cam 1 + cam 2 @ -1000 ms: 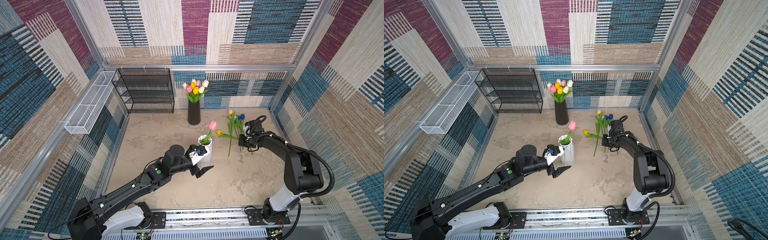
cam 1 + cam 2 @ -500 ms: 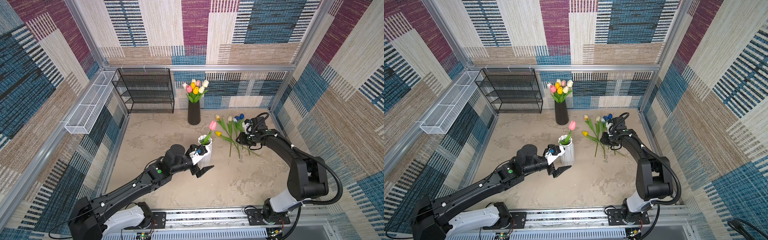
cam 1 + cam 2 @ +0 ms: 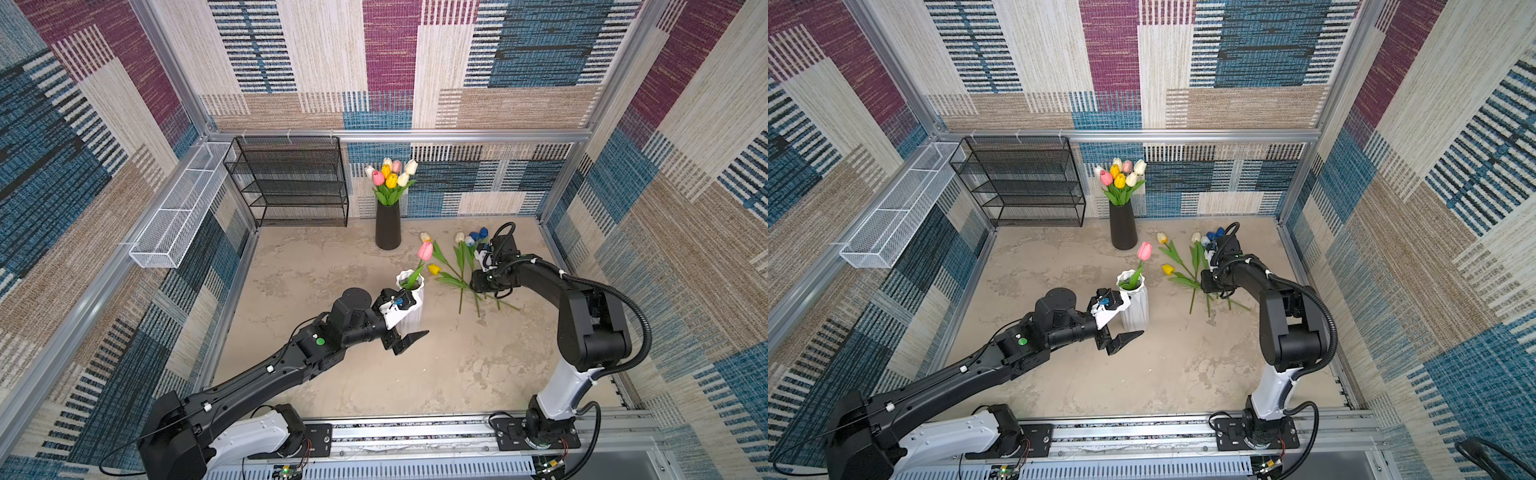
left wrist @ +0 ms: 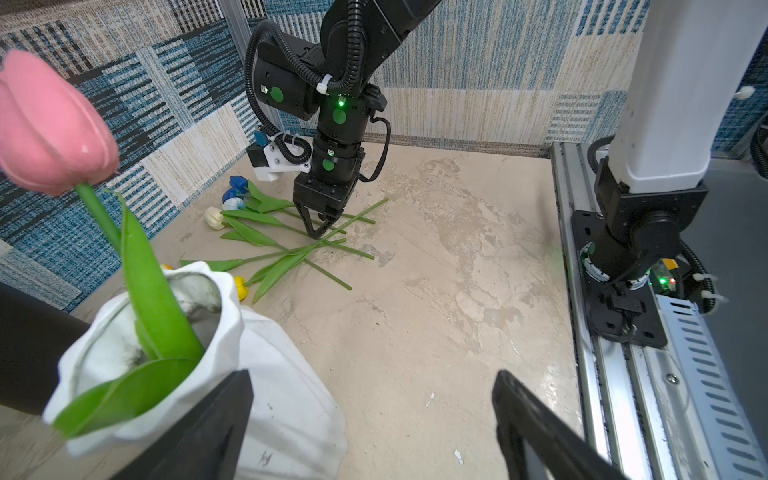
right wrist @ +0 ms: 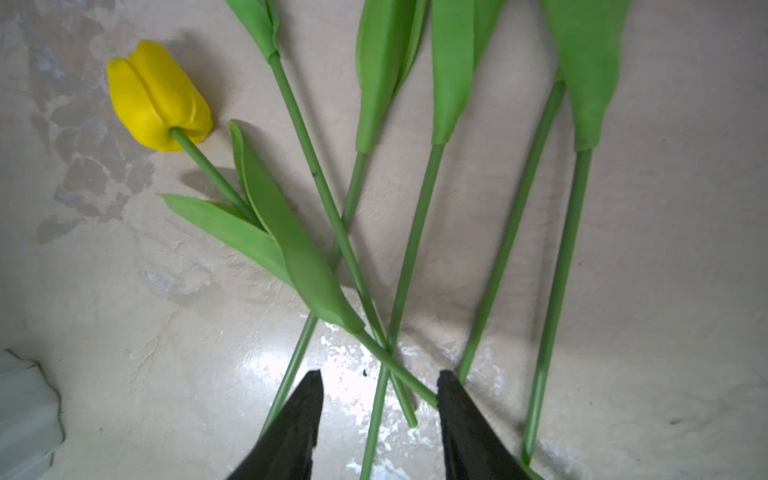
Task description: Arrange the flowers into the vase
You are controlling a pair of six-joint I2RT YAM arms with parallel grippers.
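The white ribbed vase (image 3: 410, 305) stands mid-floor with one pink flower (image 3: 424, 250) in it, seen close in the left wrist view (image 4: 54, 124). My left gripper (image 3: 405, 324) is open wide at the vase's upper part, one finger against its side. Several loose flowers (image 3: 457, 274) lie fanned on the floor to the right: yellow (image 5: 158, 97), cream, white and blue heads. My right gripper (image 5: 380, 376) stands open low over their crossed stems (image 5: 415, 249), which run between its fingertips unclamped.
A black vase (image 3: 387, 226) with a full bouquet stands at the back wall. A black wire shelf (image 3: 291, 183) fills the back left corner, with a white mesh basket (image 3: 178, 208) on the left wall. The arms' rail (image 3: 415, 432) runs along the front.
My right gripper has gone from shut to open and let go of the bunched flowers, which have dropped and fanned out on the floor. The left arm and vase have not moved.
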